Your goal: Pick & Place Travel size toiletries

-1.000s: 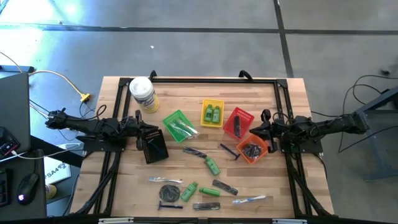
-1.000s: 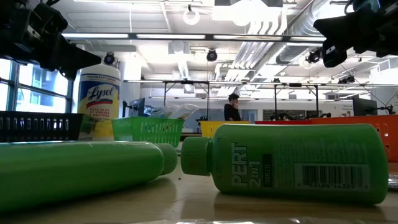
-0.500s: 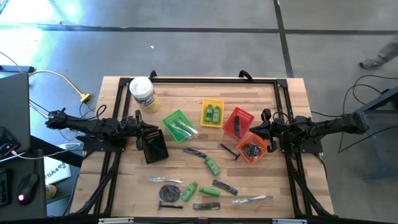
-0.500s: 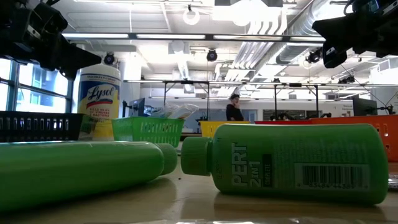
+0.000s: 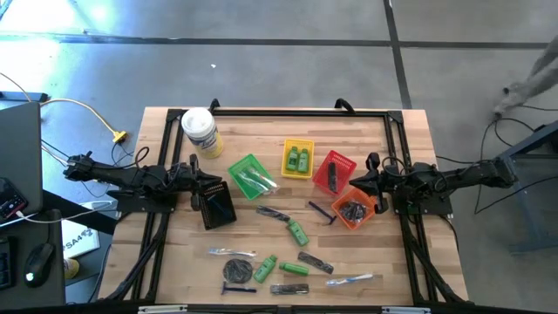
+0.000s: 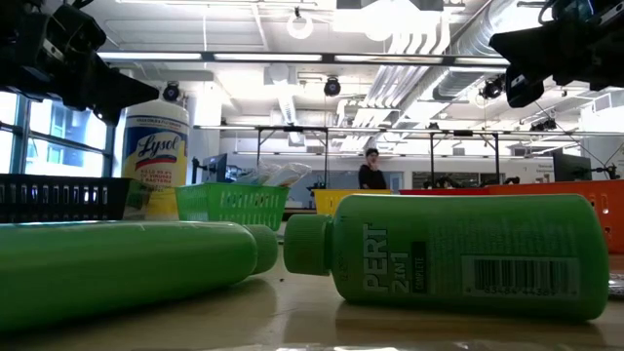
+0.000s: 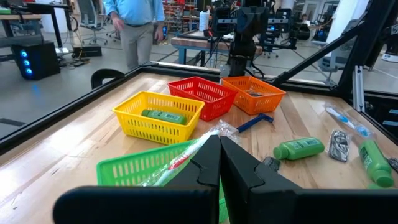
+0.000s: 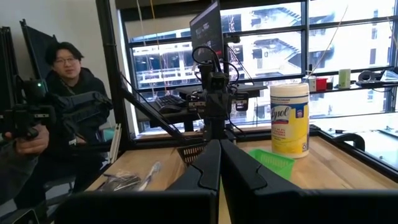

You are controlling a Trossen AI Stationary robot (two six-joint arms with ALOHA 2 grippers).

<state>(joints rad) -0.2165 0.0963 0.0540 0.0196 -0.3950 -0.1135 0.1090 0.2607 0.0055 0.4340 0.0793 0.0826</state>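
1. Left gripper (image 5: 193, 184) at table's left edge, above the black basket (image 5: 215, 208); jaws shut, nothing held.
2. Right gripper (image 5: 373, 183) at right edge by the orange basket (image 5: 355, 210); jaws shut, empty.
3. Toiletries: green bottles (image 5: 299, 232), razors (image 5: 322, 212), wrapped pieces loose mid/front of table (image 5: 166, 262); some in baskets.

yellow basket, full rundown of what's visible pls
The yellow basket is a small rectangular mesh tray, plastic by the look, with open lattice walls and a solid rim. It sits upright on the wooden table toward the far side, between the green basket and the red basket, whose corner looks to meet it. Inside lie two small green bottles side by side. No pincer is at it.
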